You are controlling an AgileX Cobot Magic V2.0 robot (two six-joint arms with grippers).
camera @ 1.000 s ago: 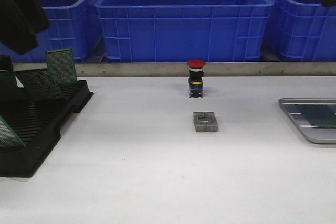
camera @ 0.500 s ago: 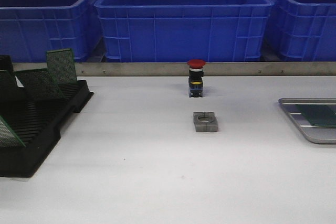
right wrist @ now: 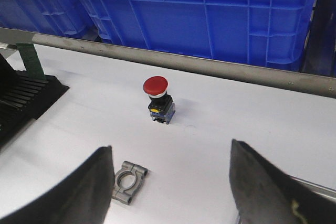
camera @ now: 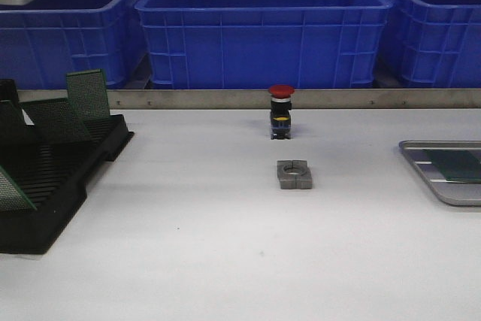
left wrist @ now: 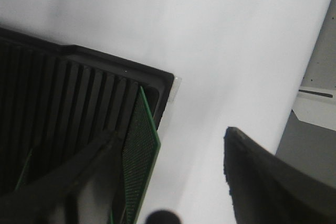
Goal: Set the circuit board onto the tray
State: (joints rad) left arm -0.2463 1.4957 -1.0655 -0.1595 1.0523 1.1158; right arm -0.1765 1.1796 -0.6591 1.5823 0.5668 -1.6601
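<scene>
Since a second ago the left arm has come down, bringing a grey piece into view at the front view's upper left corner. The left gripper [left wrist: 173, 182] hangs with fingers spread wide over the near corner of the black rack [camera: 52, 186], one finger beside a green circuit board [left wrist: 139, 166] standing in the end slot. The right gripper [right wrist: 170, 182] is also spread wide, holding nothing. The tray [camera: 421, 167] lies at the table's right edge with a dark board [camera: 455, 165] flat inside. Open white table lies between, except a grey clamp [camera: 294, 174] and red push-button [camera: 280, 110]. Blue bins [camera: 263, 28] line the far edge.
</scene>
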